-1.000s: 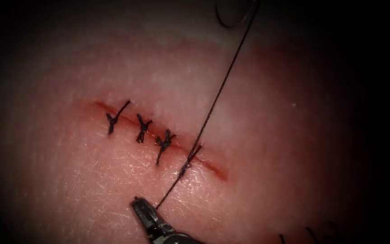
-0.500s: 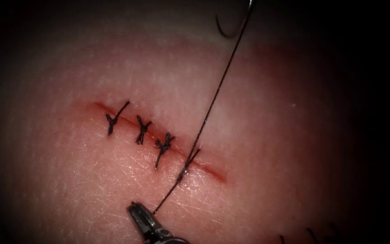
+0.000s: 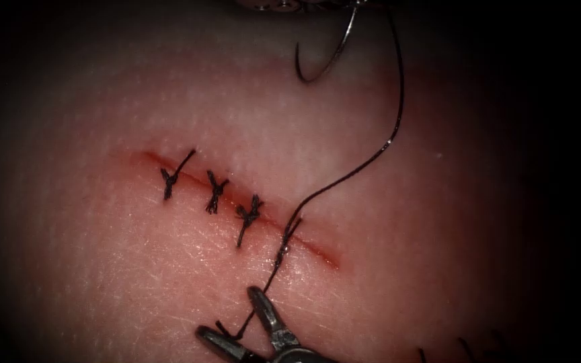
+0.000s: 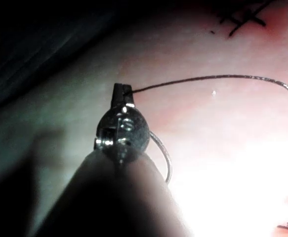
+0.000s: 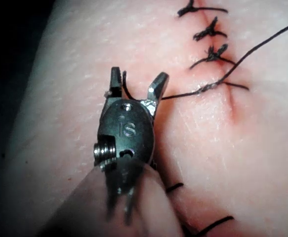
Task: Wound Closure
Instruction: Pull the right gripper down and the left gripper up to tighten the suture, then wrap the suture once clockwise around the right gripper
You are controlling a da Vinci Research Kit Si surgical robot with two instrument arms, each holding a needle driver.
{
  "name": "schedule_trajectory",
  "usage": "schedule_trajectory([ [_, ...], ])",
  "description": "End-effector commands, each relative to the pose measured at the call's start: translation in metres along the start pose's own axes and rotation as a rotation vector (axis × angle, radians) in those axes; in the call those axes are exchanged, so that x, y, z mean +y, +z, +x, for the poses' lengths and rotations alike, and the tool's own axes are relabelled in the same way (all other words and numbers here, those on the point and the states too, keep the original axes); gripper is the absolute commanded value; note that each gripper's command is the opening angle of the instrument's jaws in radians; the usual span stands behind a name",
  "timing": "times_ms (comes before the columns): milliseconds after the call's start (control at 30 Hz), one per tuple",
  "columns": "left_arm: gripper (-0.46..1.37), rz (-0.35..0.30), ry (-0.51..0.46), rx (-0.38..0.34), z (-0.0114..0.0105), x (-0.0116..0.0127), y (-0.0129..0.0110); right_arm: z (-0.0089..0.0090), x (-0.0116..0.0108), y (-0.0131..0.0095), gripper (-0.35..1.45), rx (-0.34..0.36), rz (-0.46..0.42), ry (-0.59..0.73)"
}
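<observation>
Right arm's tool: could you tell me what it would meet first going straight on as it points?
Right tool: probably the thread lying between its open, empty jaws; depth is unclear.

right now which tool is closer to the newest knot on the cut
Right. The right tool sits just below the newest knot, jaws open around the thread trailing from it. The left tool is far above at the picture's top edge, holding the needle clear of the tissue.
</observation>
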Motion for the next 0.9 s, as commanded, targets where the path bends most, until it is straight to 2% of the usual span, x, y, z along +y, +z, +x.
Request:
schedule_trajectory([
  [33, -0.35, -0.017, 0.008, -0.002, 0.0003, 0.0004, -0.0006, 0.0003, 0.0000, 0.0000, 1.03, -0.002, 0.006, 0.002],
  [200, -0.35, -0.033, 0.035, -0.008, 0.0008, 0.0018, -0.0028, 0.0013, 0.0002, 0.0000, 1.07, 0.001, 0.007, 0.008],
  [367, -0.35, -0.045, 0.048, -0.014, 0.0009, 0.0025, -0.0047, 0.0028, 0.0003, 0.0001, 1.02, 0.018, 0.008, 0.015],
  [433, -0.35, -0.048, 0.049, -0.018, 0.0009, 0.0027, -0.0056, 0.0037, 0.0006, 0.0003, 0.80, 0.024, 0.011, 0.020],
  [467, -0.35, -0.050, 0.049, -0.020, 0.0008, 0.0029, -0.0061, 0.0042, 0.0009, 0.0004, 0.49, 0.029, 0.022, 0.022],
  [533, -0.35, -0.053, 0.057, -0.023, 0.0008, 0.0032, -0.0071, 0.0049, 0.0013, 0.0008, 0.38, 0.031, 0.022, 0.027],
  [700, -0.35, -0.063, 0.063, -0.030, 0.0009, 0.0039, -0.0092, 0.0061, 0.0029, 0.0020, 0.33, 0.025, 0.026, 0.034],
  [733, -0.35, -0.065, 0.068, -0.030, 0.0010, 0.0040, -0.0096, 0.0062, 0.0034, 0.0022, 0.25, 0.024, 0.027, 0.035],
  [800, -0.35, -0.069, 0.072, -0.030, 0.0012, 0.0043, -0.0103, 0.0063, 0.0040, 0.0025, -0.18, 0.022, 0.029, 0.029],
  [867, -0.35, -0.071, 0.071, -0.032, 0.0014, 0.0045, -0.0107, 0.0063, 0.0046, 0.0026, -0.35, 0.025, 0.019, 0.035],
  [900, -0.35, -0.072, 0.076, -0.032, 0.0015, 0.0047, -0.0110, 0.0064, 0.0050, 0.0027, -0.35, 0.019, 0.014, 0.053],
])
